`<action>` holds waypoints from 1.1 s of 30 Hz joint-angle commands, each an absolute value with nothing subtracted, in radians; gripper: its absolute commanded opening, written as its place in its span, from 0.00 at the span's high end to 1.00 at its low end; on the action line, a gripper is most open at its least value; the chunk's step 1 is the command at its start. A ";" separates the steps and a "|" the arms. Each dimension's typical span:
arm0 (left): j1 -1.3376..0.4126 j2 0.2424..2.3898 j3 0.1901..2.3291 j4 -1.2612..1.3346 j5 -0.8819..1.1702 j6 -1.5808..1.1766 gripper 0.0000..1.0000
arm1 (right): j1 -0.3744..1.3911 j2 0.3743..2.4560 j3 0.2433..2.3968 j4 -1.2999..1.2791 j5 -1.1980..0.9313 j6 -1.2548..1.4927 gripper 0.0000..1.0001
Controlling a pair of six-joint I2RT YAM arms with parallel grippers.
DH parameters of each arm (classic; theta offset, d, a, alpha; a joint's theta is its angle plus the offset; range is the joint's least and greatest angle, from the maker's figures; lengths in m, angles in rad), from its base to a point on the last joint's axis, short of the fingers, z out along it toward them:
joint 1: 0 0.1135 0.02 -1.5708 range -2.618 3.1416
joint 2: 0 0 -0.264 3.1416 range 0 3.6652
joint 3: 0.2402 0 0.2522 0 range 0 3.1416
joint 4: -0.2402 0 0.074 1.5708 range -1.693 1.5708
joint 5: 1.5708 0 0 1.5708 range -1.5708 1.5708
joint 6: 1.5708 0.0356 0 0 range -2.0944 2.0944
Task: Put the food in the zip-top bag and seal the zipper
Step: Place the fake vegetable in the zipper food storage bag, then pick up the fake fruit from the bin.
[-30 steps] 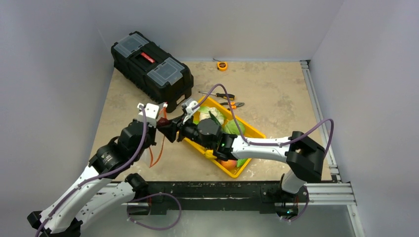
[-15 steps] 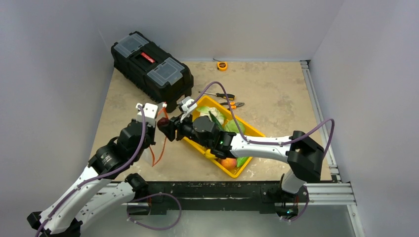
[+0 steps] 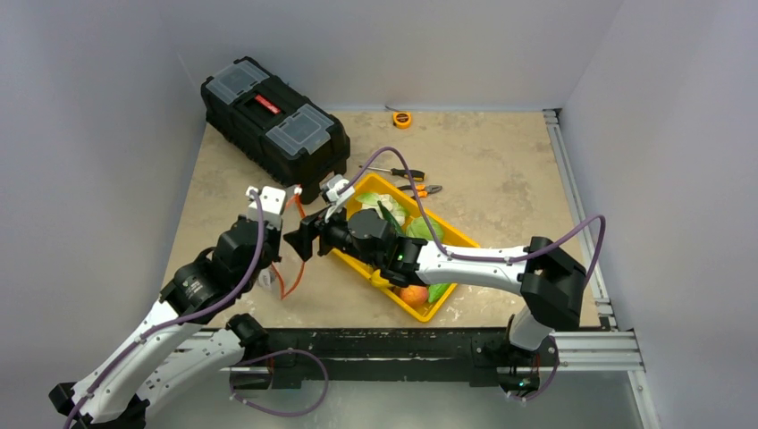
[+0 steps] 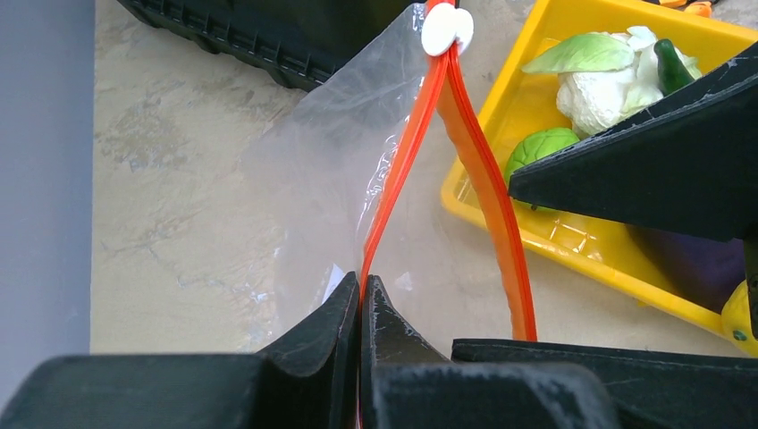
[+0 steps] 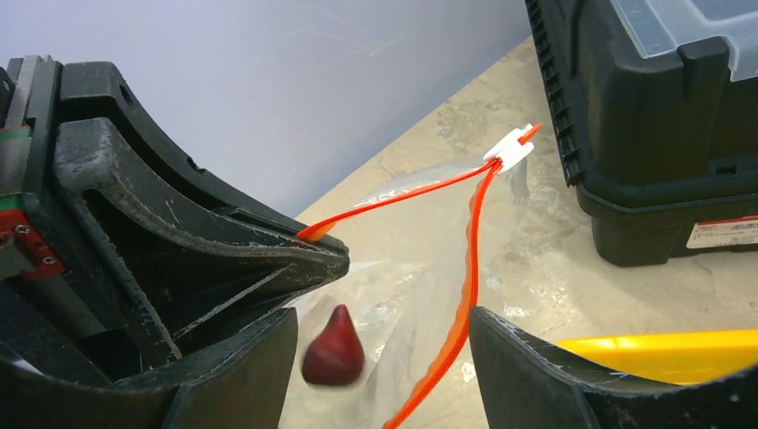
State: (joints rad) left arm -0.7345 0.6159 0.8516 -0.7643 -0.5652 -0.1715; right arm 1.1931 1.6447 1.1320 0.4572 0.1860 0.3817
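My left gripper (image 4: pixel 362 288) is shut on one side of the zipper (image 4: pixel 400 174), the red-orange strip of the clear zip-top bag (image 4: pixel 322 170), and holds its mouth open. A white slider (image 4: pixel 447 29) sits at the strip's far end. My right gripper (image 5: pixel 380 326) is open over the bag's mouth. A dark red teardrop toy food (image 5: pixel 332 349), blurred, is inside the bag between its jaws, touching neither. More food lies in the yellow tray (image 3: pixel 450 237): cauliflower (image 4: pixel 594 89), a green cabbage (image 4: pixel 545 147), an eggplant (image 4: pixel 688 259), a peach (image 3: pixel 413 295).
A black toolbox (image 3: pixel 273 116) stands at the back left, close behind the bag. A screwdriver (image 3: pixel 393 172) and pliers (image 3: pixel 422 189) lie behind the tray. A yellow tape measure (image 3: pixel 402 119) lies at the back wall. A metal rail (image 3: pixel 581 206) runs along the table's right edge.
My right gripper stayed over the bag's mouth and opened, and the dark red food left its jaws and dropped into the bag. My left gripper kept its hold on the zipper.
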 commanded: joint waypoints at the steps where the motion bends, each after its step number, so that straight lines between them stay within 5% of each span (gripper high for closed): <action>1: -0.737 0.623 0.855 -0.724 -0.584 -0.161 1.00 | 1.197 1.603 1.150 0.453 0.181 0.372 0.30; 14: -0.738 0.651 0.858 -0.745 -0.610 -0.169 1.00 | 1.197 1.408 1.006 0.363 0.243 0.347 0.32; 27: -0.736 0.664 0.868 -0.753 -0.533 -0.163 1.00 | 1.176 1.145 0.799 -0.022 0.584 0.259 0.28; 33: -0.736 0.670 0.868 -0.754 -0.515 -0.166 1.00 | 1.161 1.137 0.790 -0.113 0.323 0.206 0.34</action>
State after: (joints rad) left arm -0.7345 0.6666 0.8516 -0.7731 -0.5343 -0.1719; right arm 1.1625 1.1549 0.7921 -0.0353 0.4816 0.2634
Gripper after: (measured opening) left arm 0.005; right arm 0.649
